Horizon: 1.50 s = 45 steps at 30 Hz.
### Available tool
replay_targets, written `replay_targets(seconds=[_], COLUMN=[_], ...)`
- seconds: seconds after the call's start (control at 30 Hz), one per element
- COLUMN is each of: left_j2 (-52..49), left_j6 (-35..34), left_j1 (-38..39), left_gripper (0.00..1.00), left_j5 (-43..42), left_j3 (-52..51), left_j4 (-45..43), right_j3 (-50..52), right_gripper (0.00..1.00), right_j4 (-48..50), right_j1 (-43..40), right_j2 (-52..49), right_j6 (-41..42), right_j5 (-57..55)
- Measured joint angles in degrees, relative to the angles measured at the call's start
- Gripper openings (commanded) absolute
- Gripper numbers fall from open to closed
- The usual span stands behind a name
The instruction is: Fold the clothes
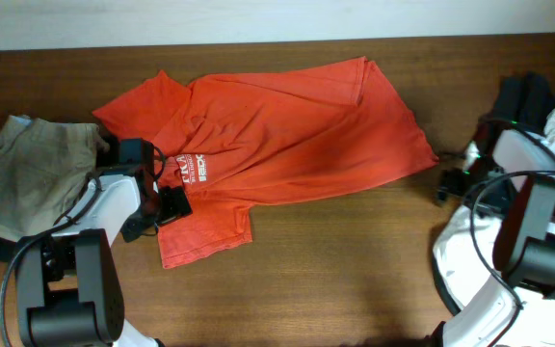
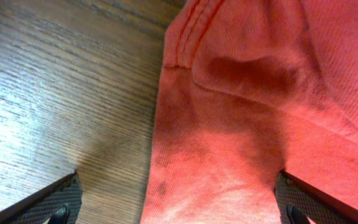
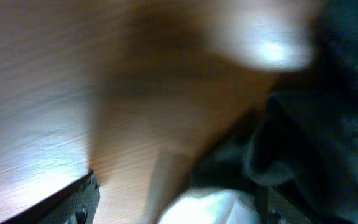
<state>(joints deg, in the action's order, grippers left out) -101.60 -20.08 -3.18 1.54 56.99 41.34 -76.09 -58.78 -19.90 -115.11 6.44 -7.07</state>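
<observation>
Far left of the overhead frame there's a beige garment (image 1: 27, 173) bunched up, not our concern. Just right of it, the left gripper (image 1: 173, 204) sits low on the lower-left flap of the orange-red T-shirt (image 1: 287, 135), right below the white lettering (image 1: 198, 169). In the left wrist view its fingers (image 2: 55, 202) are spread wide, with the shirt's stitched edge running up between them and bare table (image 2: 55, 93) on the left side. So it's straddling the cloth, not pinching it.

The shirt itself lies across the upper middle of the frame, rumpled, one flap hanging toward the bottom.

My take: it's thin soft cotton, light, floppy, zero stiffness. It'll drape and drag rather than slide cleanly, and a single-layer pinch could pull creases along. I'd grab at the hem or sleeve seams, where the doubled fabric gives the pads something to bite.

Over at the right edge, the right gripper (image 1: 448, 183) sits off the shirt's tip, near a white cloth (image 1: 461, 251) and black garments (image 1: 523, 96). Its wrist view is blurry, but the fingers look parted and empty.
</observation>
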Motion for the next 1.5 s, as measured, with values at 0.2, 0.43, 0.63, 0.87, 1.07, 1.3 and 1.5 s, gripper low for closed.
replay_targets(seconds=[0.2,0.43,0.63,0.87,1.07,1.3,1.5], left_j2=[0.0,0.0,0.0,-1.6,-1.8,-1.8,-2.2], left_j6=[0.0,0.2,6.0,7.5,7.5,7.4,7.5], left_j1=[0.0,0.0,0.0,-0.2,-0.2,0.0,2.6], left_gripper=[0.99,0.99,0.89,0.38,0.70,0.62,0.36], left_j5=[0.0,0.0,0.3,-1.3,-9.2,-15.2,-13.3], left_j3=[0.0,0.0,1.0,1.4,1.6,2.0,1.4], left_j4=[0.9,1.0,-0.3,-1.7,-3.6,-5.3,-7.9], right_j3=[-7.9,-11.5,-11.5,-11.5,-11.5,-11.5,-11.5], right_gripper=[0.98,0.99,0.99,0.99,0.99,0.98,0.99], right_j4=[-4.9,-7.2,-6.8,-6.8,-6.8,-6.8,-6.8], right_j1=[-11.0,-4.9,-3.3,-3.3,-3.3,-3.3,-3.3], right_j2=[2.4,10.1,10.1,10.1,10.1,10.1,10.1], right_j6=[3.0,-10.8,-11.4,-11.4,-11.4,-11.4,-11.4], right_j5=[1.1,21.0,22.2,22.2,22.3,22.4,22.5])
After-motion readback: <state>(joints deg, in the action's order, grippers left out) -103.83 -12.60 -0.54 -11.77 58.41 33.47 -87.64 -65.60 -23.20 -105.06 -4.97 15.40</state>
